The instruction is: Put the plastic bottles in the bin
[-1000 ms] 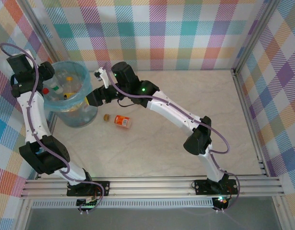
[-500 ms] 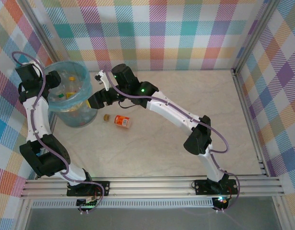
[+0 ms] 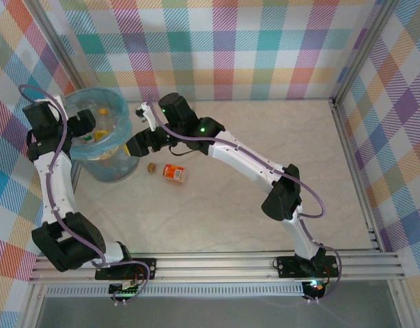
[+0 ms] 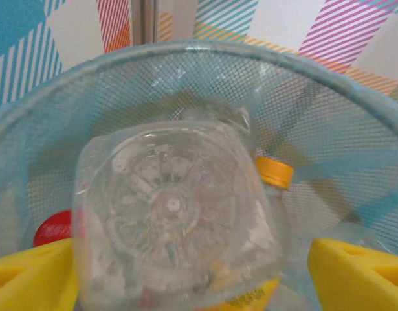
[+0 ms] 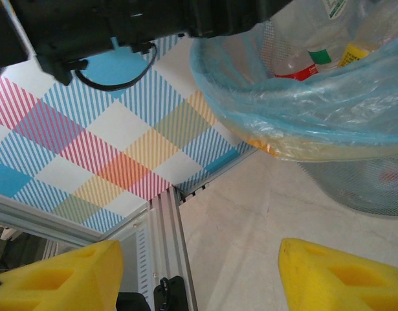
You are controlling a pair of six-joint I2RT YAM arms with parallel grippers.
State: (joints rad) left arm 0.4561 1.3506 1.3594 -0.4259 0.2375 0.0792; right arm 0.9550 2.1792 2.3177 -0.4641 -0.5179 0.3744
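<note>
Lying left-to-right on the table (image 3: pixel 298 137), 1 orange bottle (image 3: pixel 174 173) sits lower right of the open, empty right pincer (image 5: pixel 199 272).

Left pincer (image 4: pixel 193 275) now wider around bottle (image 4: pixel 169 217)

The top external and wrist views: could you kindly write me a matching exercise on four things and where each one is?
1. orange bottle
2. clear bottle
3. yellow cap
4. right gripper

A. between the open fingers of the left gripper, over the bin
B. lying on the table
C. empty, outside the bin
D. down inside the bin

Pairs: 1-B, 2-A, 3-D, 4-C
</note>
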